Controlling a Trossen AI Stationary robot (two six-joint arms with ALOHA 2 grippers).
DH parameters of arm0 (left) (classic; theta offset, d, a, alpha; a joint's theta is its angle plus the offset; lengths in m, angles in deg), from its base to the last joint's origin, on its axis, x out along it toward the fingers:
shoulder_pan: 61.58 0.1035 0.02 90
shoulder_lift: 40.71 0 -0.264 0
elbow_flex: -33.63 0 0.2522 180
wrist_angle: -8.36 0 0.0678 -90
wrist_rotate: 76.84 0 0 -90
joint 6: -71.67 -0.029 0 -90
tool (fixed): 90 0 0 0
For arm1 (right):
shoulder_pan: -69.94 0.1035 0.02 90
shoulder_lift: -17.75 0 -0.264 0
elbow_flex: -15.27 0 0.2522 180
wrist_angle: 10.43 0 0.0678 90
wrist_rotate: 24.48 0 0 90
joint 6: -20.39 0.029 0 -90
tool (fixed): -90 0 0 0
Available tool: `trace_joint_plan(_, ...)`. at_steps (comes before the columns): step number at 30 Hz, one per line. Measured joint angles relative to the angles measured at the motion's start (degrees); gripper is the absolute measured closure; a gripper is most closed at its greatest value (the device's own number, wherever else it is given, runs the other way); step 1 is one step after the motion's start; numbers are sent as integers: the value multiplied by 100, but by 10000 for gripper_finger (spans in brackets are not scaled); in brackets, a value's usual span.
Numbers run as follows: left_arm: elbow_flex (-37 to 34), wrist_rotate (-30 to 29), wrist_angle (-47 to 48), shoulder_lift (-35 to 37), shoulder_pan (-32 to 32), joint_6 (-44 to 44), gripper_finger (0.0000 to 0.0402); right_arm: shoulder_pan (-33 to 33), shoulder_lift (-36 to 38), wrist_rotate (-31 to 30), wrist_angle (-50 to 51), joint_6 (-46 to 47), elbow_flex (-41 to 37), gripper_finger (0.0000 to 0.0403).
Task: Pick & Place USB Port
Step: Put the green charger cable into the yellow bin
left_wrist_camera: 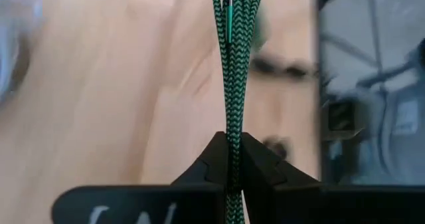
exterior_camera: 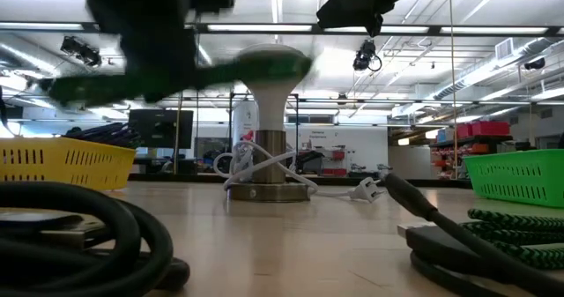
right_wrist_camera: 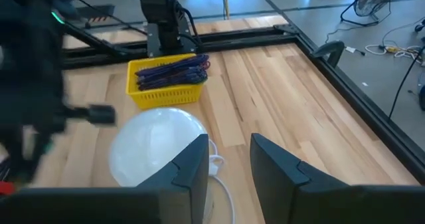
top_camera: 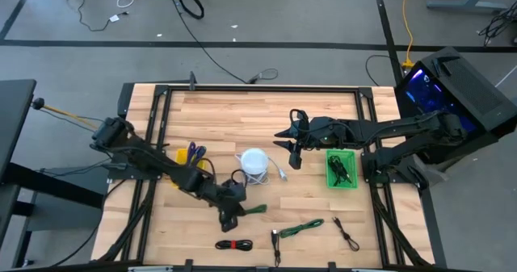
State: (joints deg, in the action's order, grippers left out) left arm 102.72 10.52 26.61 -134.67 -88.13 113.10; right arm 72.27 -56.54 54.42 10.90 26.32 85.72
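Observation:
My left gripper point(top_camera: 230, 215) hovers over the near middle of the table, shut on a bundled green braided USB cable point(top_camera: 255, 210), which also shows in the left wrist view point(left_wrist_camera: 234, 64) and, blurred and raised, in the low view point(exterior_camera: 185, 75). My right gripper point(top_camera: 295, 152) is open and touches nothing. It hangs in the air right of the white dome lamp point(top_camera: 254, 161) and left of the green basket point(top_camera: 329, 179). In its own wrist view the right gripper point(right_wrist_camera: 229, 167) looks over the white dome lamp point(right_wrist_camera: 156, 147). My left gripper pinches the green cable bundle between its two fingers point(left_wrist_camera: 262, 167), holding several strands side by side point(left_wrist_camera: 233, 141). The fingers lie across the bundle near its middle, and the bundle point(left_wrist_camera: 237, 11) sticks out on both sides of them. The cable is lifted clear of the table.
A yellow basket point(top_camera: 181, 154) holding purple cables stands left of the lamp, whose white cord point(top_camera: 280, 173) trails right. The green basket holds a black cable. Near the table's front edge lie a red-black cable point(top_camera: 234, 244), a green cable point(top_camera: 300, 227) and black cables point(top_camera: 346, 233).

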Motion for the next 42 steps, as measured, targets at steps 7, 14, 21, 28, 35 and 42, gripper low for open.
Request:
trace_joint_plan(7,414,-2053,1254,724,-682,702,381,1,0,0,5,-48,0,292)
trace_joint_plan(14,427,-4938,3378,1383,-1574,3260,381,1,0,0,-34,-79,0,292)
trace_joint_plan(21,427,-6034,5163,1383,-2195,5694,381,-1,0,0,-29,-99,0,292)
trace_joint_plan(28,427,-6127,6518,1139,-2218,7085,381,1,0,0,-24,-125,0,292)
trace_joint_plan(35,293,-5500,7591,844,-2209,8489,381,1,0,0,9,-122,0,292)
trace_joint_plan(42,-554,-5280,6967,844,-2034,8755,381,1,0,0,11,-122,0,292)
